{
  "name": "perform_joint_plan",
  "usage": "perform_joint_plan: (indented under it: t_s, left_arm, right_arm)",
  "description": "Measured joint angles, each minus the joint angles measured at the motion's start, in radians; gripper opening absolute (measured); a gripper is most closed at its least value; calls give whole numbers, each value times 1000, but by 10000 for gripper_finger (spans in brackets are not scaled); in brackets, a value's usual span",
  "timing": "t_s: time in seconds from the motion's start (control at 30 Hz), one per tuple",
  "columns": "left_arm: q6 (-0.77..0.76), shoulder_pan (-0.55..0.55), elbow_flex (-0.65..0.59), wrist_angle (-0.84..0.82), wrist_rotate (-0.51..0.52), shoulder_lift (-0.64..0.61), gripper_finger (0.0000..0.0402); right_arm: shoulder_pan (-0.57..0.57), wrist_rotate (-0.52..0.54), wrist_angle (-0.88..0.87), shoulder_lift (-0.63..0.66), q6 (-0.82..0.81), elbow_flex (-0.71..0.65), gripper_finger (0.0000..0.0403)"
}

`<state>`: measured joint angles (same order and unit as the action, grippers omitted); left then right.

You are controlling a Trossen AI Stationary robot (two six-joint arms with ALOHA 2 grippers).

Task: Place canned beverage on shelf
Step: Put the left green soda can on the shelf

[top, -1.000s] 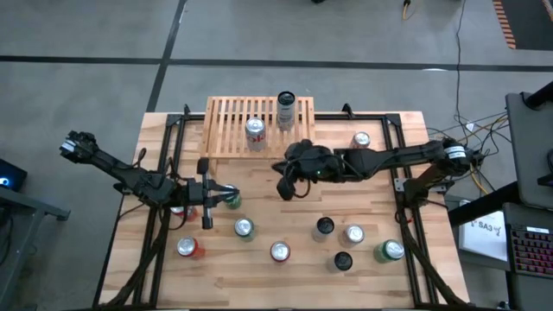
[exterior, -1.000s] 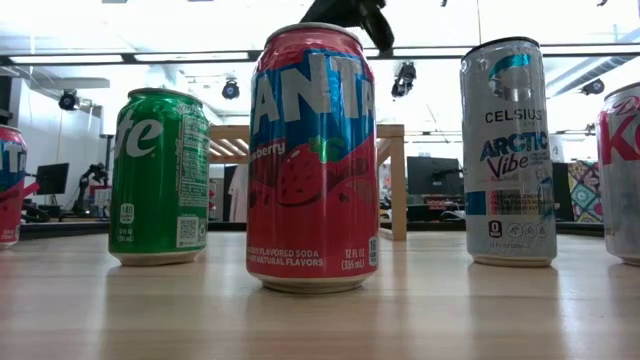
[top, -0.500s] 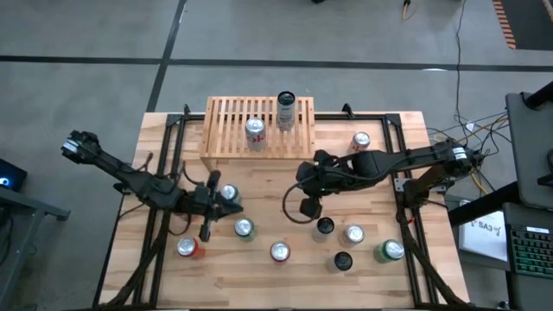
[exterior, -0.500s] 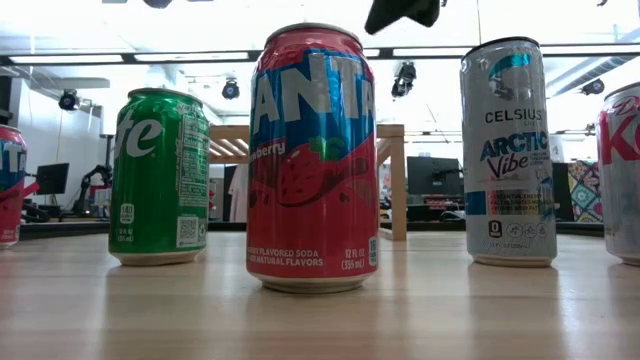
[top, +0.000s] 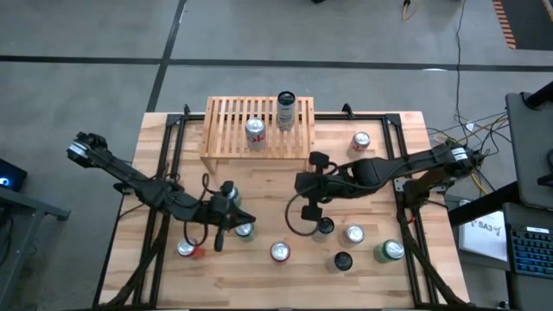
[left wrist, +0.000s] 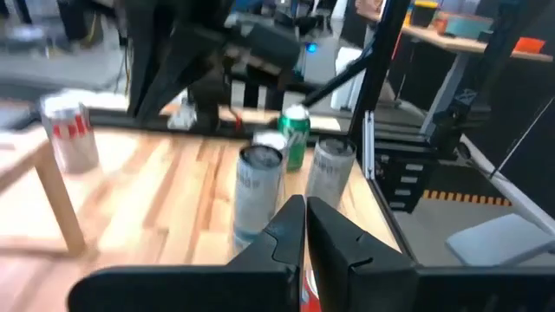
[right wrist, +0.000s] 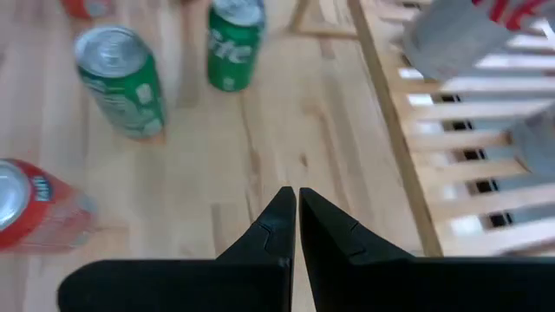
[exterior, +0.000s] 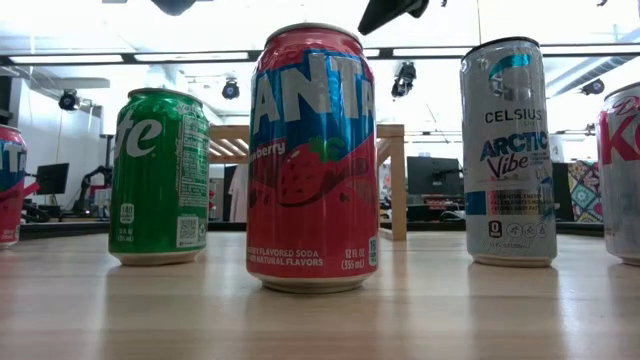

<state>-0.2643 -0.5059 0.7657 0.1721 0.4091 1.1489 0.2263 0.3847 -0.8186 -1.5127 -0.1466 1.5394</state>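
Observation:
The shelf [top: 259, 130] is a slatted light-wood rack at the table's far edge. A red-and-white can [top: 256, 130] and a tall slim can [top: 286, 108] stand upright on its slats. Several more cans stand upright on the plank table, among them a strawberry Fanta [exterior: 312, 160], a green Sprite [exterior: 160, 175] and a Celsius [exterior: 507, 150]. My left gripper [top: 242, 216] [left wrist: 304, 206] is shut and empty, hovering left of centre above two silver-topped cans [top: 244, 229]. My right gripper [top: 300, 184] [right wrist: 297, 195] is shut and empty, above the table's middle, in front of the shelf.
Loose cans crowd the near half of the table, such as a dark-topped can [top: 324, 226] under the right arm's cable loop and a green can [top: 390, 250] at the near right. One can [top: 361, 140] stands alone right of the shelf. Black frame rails run along both table sides.
My left gripper has gone toward the table's near edge and a little to the right, sinking slightly and rolling about its own line. My right gripper has drawn away from the shelf's front toward the table's middle and has rolled and tipped. Both stay shut and empty; no can has moved.

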Motion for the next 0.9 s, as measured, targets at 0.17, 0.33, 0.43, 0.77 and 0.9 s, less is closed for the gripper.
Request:
perform_joint_plan:
  t_s: [0.17,0.33,0.43,0.77,0.9]
  left_arm:
    - [-111,-12,38,-147,0,15,0]
    - [-257,-27,84,-362,-3,17,0]
    - [-360,-38,121,-493,-7,17,0]
    - [-541,-91,194,-661,-38,17,0]
    - [-555,-106,200,-660,-37,21,0]
  right_arm:
    - [43,0,24,0,28,-19,9]
    - [81,0,23,0,33,-21,9]
    - [96,-1,6,0,43,-21,9]
    - [97,0,-21,0,101,-21,9]
    - [97,-1,-20,0,112,-21,9]
